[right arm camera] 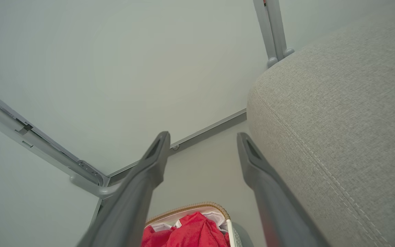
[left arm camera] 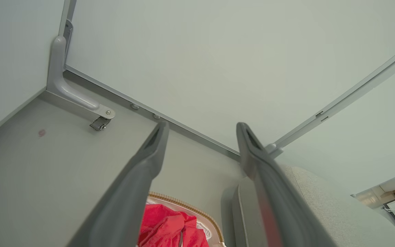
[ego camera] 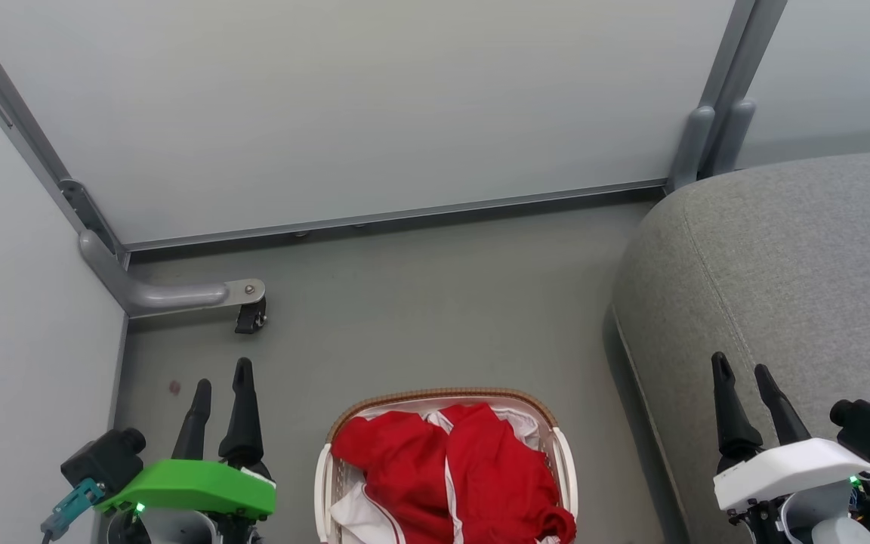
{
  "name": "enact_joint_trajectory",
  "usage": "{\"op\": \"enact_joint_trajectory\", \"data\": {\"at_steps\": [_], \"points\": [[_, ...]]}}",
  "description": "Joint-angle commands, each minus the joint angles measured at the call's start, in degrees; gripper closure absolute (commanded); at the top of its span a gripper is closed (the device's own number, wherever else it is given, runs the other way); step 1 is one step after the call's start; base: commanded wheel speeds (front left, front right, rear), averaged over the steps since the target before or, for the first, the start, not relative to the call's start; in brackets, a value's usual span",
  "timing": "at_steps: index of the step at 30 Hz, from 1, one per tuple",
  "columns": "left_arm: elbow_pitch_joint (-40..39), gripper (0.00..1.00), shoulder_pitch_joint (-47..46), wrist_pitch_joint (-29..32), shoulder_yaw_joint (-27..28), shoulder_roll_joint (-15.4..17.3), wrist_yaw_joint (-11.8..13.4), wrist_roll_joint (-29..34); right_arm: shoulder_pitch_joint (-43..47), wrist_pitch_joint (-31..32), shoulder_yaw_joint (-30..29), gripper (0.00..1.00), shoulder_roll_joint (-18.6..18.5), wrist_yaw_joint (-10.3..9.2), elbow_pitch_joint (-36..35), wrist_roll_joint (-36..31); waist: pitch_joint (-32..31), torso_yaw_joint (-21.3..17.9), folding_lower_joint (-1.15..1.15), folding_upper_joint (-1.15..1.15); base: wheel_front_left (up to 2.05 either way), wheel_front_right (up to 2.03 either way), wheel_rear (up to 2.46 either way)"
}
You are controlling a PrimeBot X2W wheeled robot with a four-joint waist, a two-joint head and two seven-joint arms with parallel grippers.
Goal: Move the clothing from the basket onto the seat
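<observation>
Red clothing (ego camera: pixel 454 472) with white panels and stripe trim lies heaped in the white lattice basket (ego camera: pixel 442 397) with a brown rim, on the floor at the bottom centre. The grey seat (ego camera: pixel 790 257) rises to the basket's right. My left gripper (ego camera: pixel 222 374) hangs open left of the basket, nothing between its fingers. My right gripper (ego camera: pixel 741 366) stands open over the seat's left side, also empty. The left wrist view shows the left gripper (left arm camera: pixel 201 127) above the clothing (left arm camera: pixel 163 228), basket rim (left arm camera: pixel 190 208) and seat (left arm camera: pixel 321 202). The right wrist view shows the right gripper (right arm camera: pixel 202 137), clothing (right arm camera: pixel 190 233), basket (right arm camera: pixel 183 208) and seat (right arm camera: pixel 338 113).
Pale partition walls (ego camera: pixel 374 106) close in the back and left. A grey metal foot with a caster (ego camera: pixel 250 313) juts onto the floor at back left. Another post (ego camera: pixel 707 140) stands behind the seat's corner. Bare grey floor (ego camera: pixel 435 302) lies beyond the basket.
</observation>
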Motion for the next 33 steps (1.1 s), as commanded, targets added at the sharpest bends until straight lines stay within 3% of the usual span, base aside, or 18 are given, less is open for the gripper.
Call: {"op": "enact_joint_trajectory", "data": {"at_steps": [1,33], "points": [[-0.2,0.00,0.3,-0.7,-0.2,0.4,0.1,2.0,0.2,-0.8,0.1,0.00,-0.4,0.03,-0.4,-2.5,0.0,0.0,0.00,0.00,0.00,0.00,0.00],[4.4,0.00,0.2,-5.0,-2.9,0.6,1.0,15.0,1.2,-5.1,0.8,0.00,-0.6,0.03,-0.5,-20.3,0.5,0.6,0.00,0.00,0.00,0.00,0.00]]}}
